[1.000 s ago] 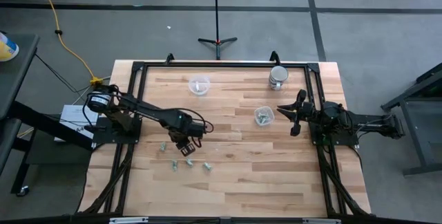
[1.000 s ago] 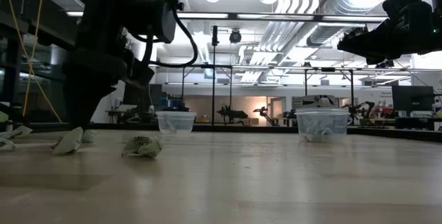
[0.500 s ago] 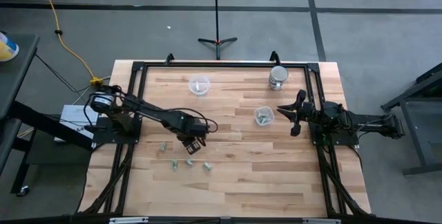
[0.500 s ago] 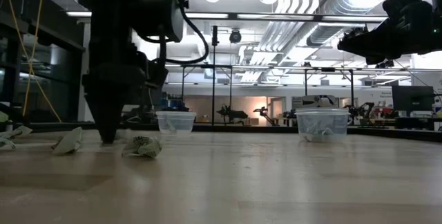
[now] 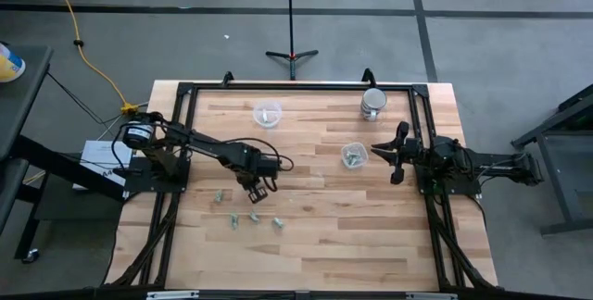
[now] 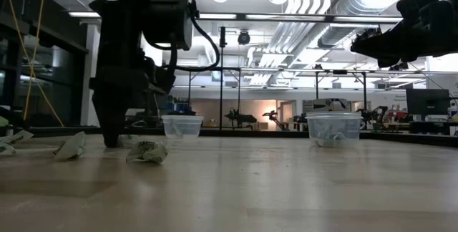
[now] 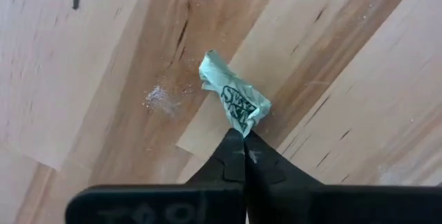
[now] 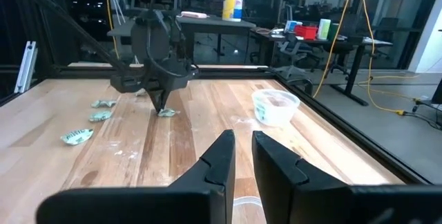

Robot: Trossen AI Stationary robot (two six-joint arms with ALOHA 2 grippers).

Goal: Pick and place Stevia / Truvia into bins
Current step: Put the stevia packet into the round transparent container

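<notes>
On the pale wooden counter point(image 5: 371, 235), your left gripper point(image 7: 238, 140) has shifted right and dropped, fingers now clamped on a crumpled green-and-white sweetener packet point(image 7: 233, 101); lift next, while the right gripper point(image 5: 393, 152) waits, fingers slightly apart, beside the clear plastic cup point(image 5: 354, 156)

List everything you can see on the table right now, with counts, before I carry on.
Loose Stevia packets: four seen, pale green-white, left of centre toward the front edge.
Pinched packet: one, green-white, crumpled, gripped at the table surface, mid-table.
Clear cups: two, translucent; far cup near the back edge, near cup right of centre with packets inside.
Metal mug: one, shiny, back right.
Table: one, light wood, black frame.
Left hand: shut on the pinched packet.
Right hand: open, raised, just right of the near cup.
</notes>
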